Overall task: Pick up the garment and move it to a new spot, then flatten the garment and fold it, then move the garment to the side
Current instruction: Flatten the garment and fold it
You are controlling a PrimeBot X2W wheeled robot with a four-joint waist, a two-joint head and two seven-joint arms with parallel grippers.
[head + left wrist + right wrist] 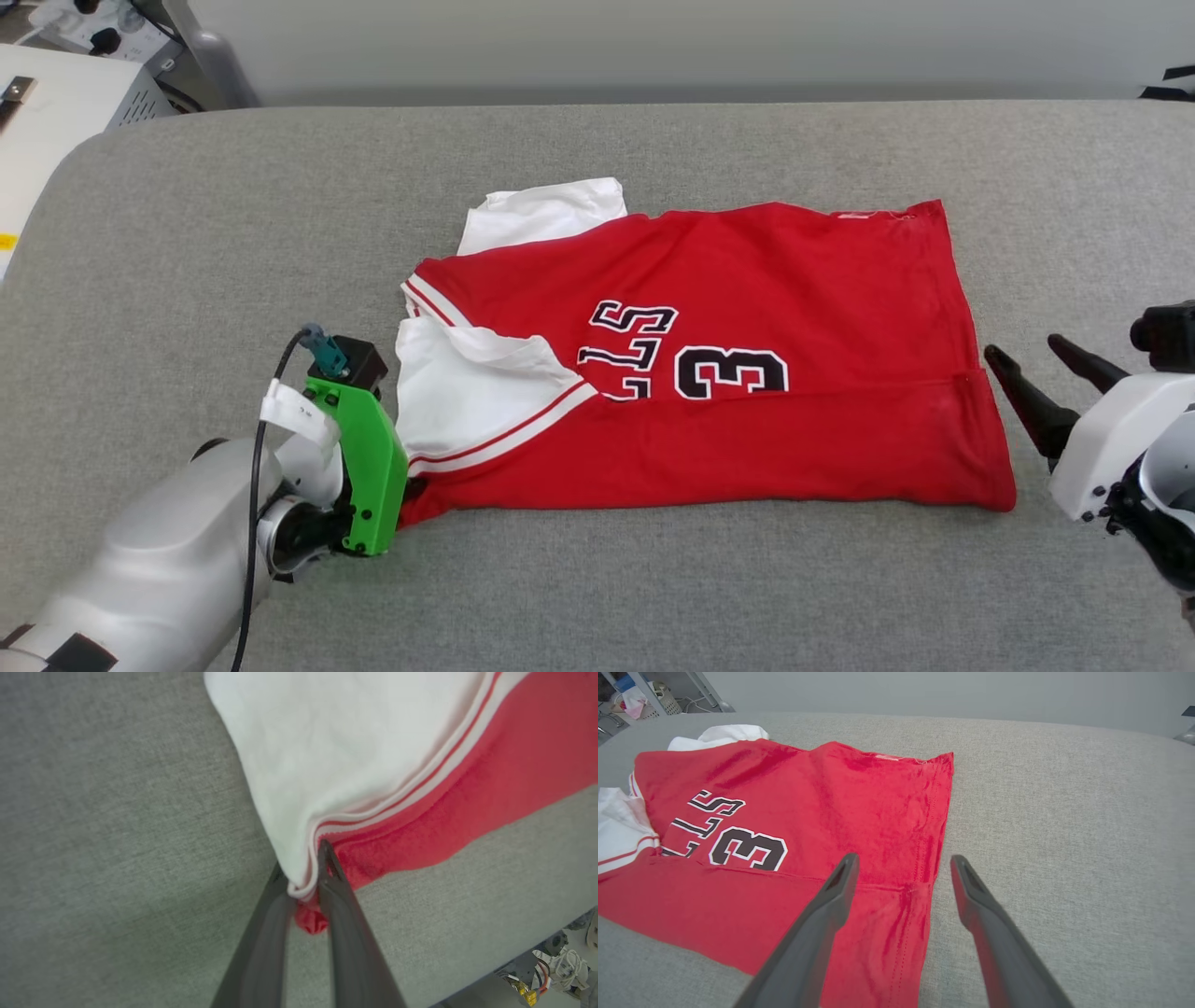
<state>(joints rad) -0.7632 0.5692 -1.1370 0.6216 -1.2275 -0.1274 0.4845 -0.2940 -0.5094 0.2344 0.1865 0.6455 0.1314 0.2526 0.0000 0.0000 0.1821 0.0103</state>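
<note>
The garment (747, 308) is a red jersey T-shirt with white sleeves, lying partly folded on the grey table (653, 579). Its near long edge is folded over the front, cutting off part of the black lettering and number. My left gripper (302, 877) is shut on the garment's near-left corner, where the white sleeve (336, 751) and striped trim meet red cloth. In the head view that gripper's green mount (369, 457) hides the pinch. My right gripper (903, 868) stands open just off the garment's right hem (936, 826), fingers (1027, 397) apart and holding nothing.
The grey padded table's near edge (537, 947) shows in the left wrist view, with cabling below it. A white machine (65, 103) stands off the far-left corner. Bare grey surface lies around the garment on all sides.
</note>
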